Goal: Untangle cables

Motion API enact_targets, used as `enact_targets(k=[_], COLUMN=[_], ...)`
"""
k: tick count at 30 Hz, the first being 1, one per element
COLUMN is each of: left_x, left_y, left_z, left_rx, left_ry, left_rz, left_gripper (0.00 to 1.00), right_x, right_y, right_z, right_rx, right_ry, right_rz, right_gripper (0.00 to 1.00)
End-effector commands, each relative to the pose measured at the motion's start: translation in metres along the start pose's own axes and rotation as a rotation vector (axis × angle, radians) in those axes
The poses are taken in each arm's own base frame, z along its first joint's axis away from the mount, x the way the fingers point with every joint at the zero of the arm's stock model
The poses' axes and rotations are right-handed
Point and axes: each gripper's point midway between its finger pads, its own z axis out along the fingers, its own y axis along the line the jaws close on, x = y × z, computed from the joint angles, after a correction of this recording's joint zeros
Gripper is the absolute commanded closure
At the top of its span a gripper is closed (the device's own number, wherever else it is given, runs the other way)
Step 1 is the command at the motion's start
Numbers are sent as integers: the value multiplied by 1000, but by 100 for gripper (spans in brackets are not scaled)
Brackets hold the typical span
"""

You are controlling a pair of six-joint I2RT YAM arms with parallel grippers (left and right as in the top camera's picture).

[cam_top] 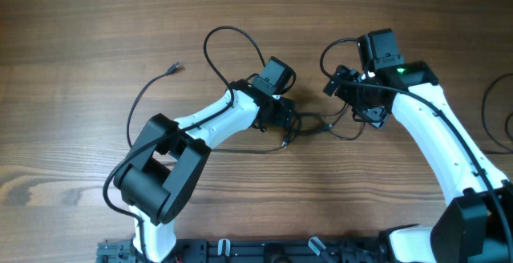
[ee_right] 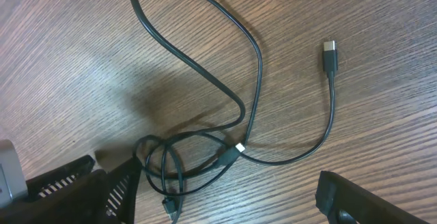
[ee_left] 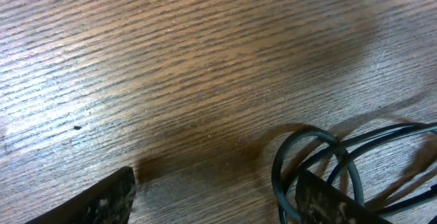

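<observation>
Cables, thin black flexible cords (ee_right: 235, 149), form a looped tangle on brown wooden table (cam_top: 80, 38); beside this tangle, left gripper (ee_left: 218, 207) and right gripper (ee_right: 229, 197) stand released.

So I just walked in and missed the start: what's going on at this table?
Two robot arms are working on a tangle of thin black cables on the wooden table. The left gripper and the right gripper are on either side of the knot, both open, neither clamped on anything. A cable loop lies by one left finger. One plug end lies free, but the cables are not yet untangled.
</observation>
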Motion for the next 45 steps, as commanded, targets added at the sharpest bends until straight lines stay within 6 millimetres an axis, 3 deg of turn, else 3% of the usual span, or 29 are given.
enact_targets(k=[1,6,9,13,22,26,29,31,36,39,45], left_x=[8,18,19,20,33,43,53,64,93,96,91], left_y=[6,9,18,36,70,81,100,118,140,136,109], left_z=[15,27,29,27,15,9,-3,-17,-34,-24,-3], left_rx=[-36,-47,-97,-201,-397,-458,-583,-696,-790,-690,-456], left_ry=[32,67,65,57,97,132,123,116,170,224,295], left_rz=[-7,-6,-28,-52,-13,-17,-145,-270,-539,-603,-622], left_gripper=[23,23,30,41,43,50,59,51,50,46,44], right_x=[-1,-1,-1,-1,-2,-1,-1,-1,-1,-1,-1], right_y=[-6,-6,-6,-6,-5,-5,-5,-6,-6,-6,-6], right_z=[7,7,7,7,7,7,7,7,7,7,7], right_rx=[32,32,32,32,28,29,29,31,32,32,32], right_ry=[0,0,0,0,-3,-2,-2,0,0,1,1], right_rz=[2,3,2,3,2,3,2,3,2,2,2], right_gripper=[0,0,0,0,0,0,0,0,1,0,0])
